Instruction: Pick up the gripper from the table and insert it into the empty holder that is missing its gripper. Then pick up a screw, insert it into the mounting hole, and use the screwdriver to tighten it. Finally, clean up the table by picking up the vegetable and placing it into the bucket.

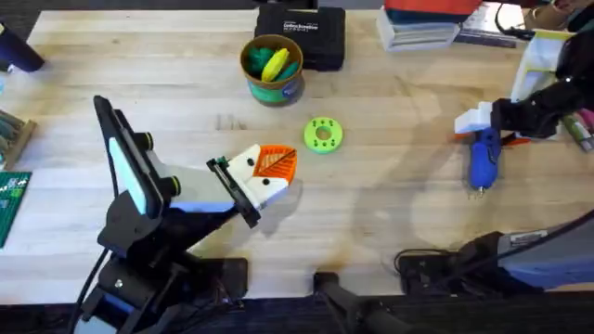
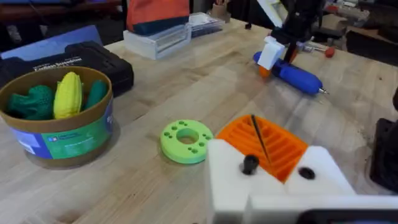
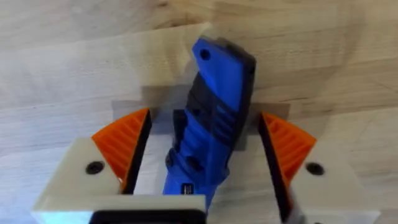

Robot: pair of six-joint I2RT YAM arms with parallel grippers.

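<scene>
The blue screwdriver point(image 1: 483, 162) lies on the table point(image 1: 390, 213) at the right, its bit pointing toward the front edge. My right gripper point(image 1: 475, 123) stands open astride its handle point(image 3: 217, 81), with a gap to each orange pad point(image 3: 124, 146). Left of centre, my left gripper point(image 1: 274, 167) is shut, its two orange ribbed wedges point(image 2: 280, 149) pressed together between white holder blocks point(image 2: 227, 180). A black screw head point(image 2: 250, 163) sits in each block. The bucket point(image 1: 274, 90) at the back centre holds yellow corn point(image 2: 68, 93) and green toy vegetables point(image 2: 34, 102).
A lime-green ring disc point(image 1: 323, 134) lies between the bucket and my left gripper. A black case point(image 1: 302, 32) stands behind the bucket, and clear boxes point(image 1: 418, 32) sit at the back right. A green circuit board point(image 1: 11, 204) is at the left edge.
</scene>
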